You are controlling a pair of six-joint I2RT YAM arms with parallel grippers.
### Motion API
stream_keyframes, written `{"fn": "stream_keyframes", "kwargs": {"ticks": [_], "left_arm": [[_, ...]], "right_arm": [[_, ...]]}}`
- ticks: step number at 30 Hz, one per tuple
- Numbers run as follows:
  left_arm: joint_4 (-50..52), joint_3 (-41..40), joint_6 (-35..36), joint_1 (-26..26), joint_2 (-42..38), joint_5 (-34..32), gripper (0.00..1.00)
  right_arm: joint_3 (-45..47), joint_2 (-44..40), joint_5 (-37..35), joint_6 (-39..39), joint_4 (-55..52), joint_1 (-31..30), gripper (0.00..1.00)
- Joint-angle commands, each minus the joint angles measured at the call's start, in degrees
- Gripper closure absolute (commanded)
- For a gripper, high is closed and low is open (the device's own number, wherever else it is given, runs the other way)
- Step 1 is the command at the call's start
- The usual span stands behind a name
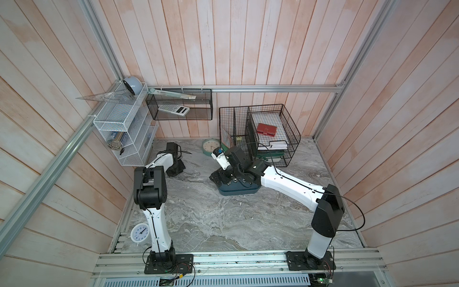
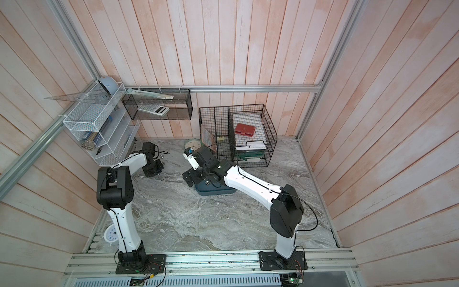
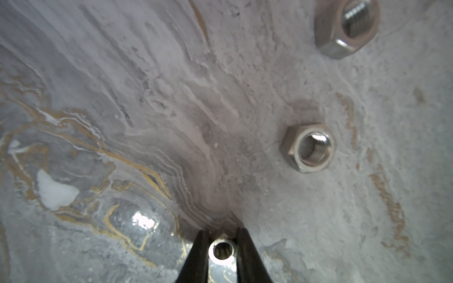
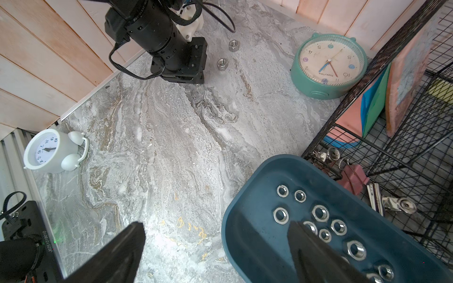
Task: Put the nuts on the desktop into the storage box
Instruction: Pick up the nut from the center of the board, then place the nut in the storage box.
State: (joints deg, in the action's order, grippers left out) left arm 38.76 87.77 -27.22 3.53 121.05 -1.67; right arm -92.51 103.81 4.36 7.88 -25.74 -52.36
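In a top view, the left tool (image 1: pixel 175 169) is low on the counter (image 1: pixel 223 218), far left; the right tool (image 1: pixel 219 177) is over the teal storage box (image 1: pixel 239 191), mid-counter. Left wrist: that tool clamps one hex nut (image 3: pixel 221 250); two loose nuts (image 3: pixel 309 147) lie nearby. Right wrist: right tool spread open above the box's rim, more nuts (image 4: pixel 320 212) inside.

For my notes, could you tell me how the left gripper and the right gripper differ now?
Left gripper is shut on a silver hex nut at the grey marble desktop; right gripper is open, empty, at the rim of the dark teal plastic storage box. Both have black fingers.
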Motion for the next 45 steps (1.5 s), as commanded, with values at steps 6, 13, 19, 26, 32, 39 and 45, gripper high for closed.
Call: {"fn": "stream_keyframes", "kwargs": {"ticks": [6,13,19,26,32,39,45], "left_arm": [[3.64,-0.73,-0.75,-1.57,-3.61,2.39,0.82],[4.35,-2.61,-2.30,-4.67,-9.34,2.33,0.82],[5.57,-3.11,-3.71,-9.75,-13.66,2.11,0.81],[6.59,-2.76,-6.06,-17.86,-17.45,1.67,0.81],[5.64,-2.53,-8.17,-25.81,-17.19,1.83,0.80],[3.79,-0.76,-9.59,-33.75,-12.61,2.02,0.80],[2.99,2.94,-9.78,-36.63,-7.03,3.21,0.80]], "right_arm": [[1.78,-2.41,-1.52,0.95,0.09,-0.41,0.02],[6.39,-5.69,-3.86,2.07,1.52,-0.26,0.02],[13.45,-10.86,-6.14,4.61,2.88,0.52,0.02],[21.63,-18.09,-10.08,6.85,2.03,1.25,0.02],[26.93,-23.47,-12.95,8.56,1.06,1.61,0.02],[30.14,-27.85,-15.23,9.60,0.16,1.68,0.02],[31.93,-30.56,-16.39,10.43,-0.54,1.73,0.02]]}}
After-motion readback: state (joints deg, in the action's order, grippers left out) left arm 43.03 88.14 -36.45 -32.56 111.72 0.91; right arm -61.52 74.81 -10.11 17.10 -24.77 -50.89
